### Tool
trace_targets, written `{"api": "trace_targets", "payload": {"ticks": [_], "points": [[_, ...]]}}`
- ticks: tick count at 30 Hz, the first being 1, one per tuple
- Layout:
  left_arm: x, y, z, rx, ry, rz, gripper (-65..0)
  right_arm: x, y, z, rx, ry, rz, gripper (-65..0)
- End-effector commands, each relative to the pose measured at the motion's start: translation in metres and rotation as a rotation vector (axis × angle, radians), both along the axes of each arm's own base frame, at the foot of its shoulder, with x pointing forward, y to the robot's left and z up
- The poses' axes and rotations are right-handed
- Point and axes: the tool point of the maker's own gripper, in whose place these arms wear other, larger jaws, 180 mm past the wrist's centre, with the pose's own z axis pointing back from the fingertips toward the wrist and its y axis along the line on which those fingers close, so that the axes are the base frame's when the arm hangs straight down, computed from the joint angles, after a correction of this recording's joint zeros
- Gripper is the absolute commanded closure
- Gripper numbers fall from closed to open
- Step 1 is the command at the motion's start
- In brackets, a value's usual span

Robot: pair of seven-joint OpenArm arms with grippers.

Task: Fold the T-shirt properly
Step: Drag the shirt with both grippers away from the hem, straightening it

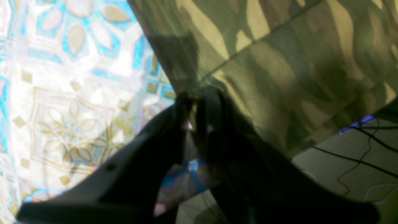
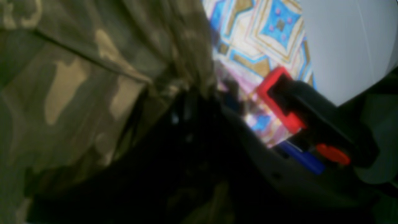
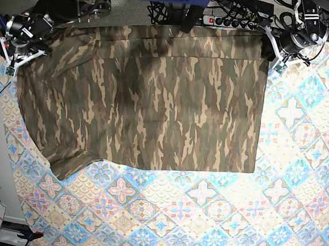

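T-shirt (image 3: 155,99) in camouflage print is spread across the upper part of a pastel tile-patterned cloth (image 3: 213,219), with its top edge held up at both far corners. In the base view one sleeve lies at the lower left, and the shirt's right edge runs straight down. The left gripper (image 1: 199,109) is seen in its wrist view pinching a corner of the shirt (image 1: 279,62), its dark fingers (image 1: 213,102) pressed together on the fabric, with the cloth (image 1: 62,93) below. The right gripper (image 2: 186,102) is blurred and dark in its wrist view; it is buried in a bunched fold of the shirt (image 2: 77,77) and appears closed on it. A red and black clamp (image 2: 298,109) is seen beside it.
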Motion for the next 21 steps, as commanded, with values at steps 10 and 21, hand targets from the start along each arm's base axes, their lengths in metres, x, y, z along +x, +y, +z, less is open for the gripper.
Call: {"api": "trace_targets", "payload": {"ticks": [10, 21], "points": [[0.049, 0.031, 0.038, 0.202, -0.087, 0.068, -9.8, 0.034, -0.014, 0.036, -0.064, 0.007, -0.012, -5.0], [0.111, 0.052, 0.093, 0.397, -0.174, 0.076, -9.8, 0.082, -0.021, 0.074, -0.178, -0.002, 0.088, -4.9]]}}
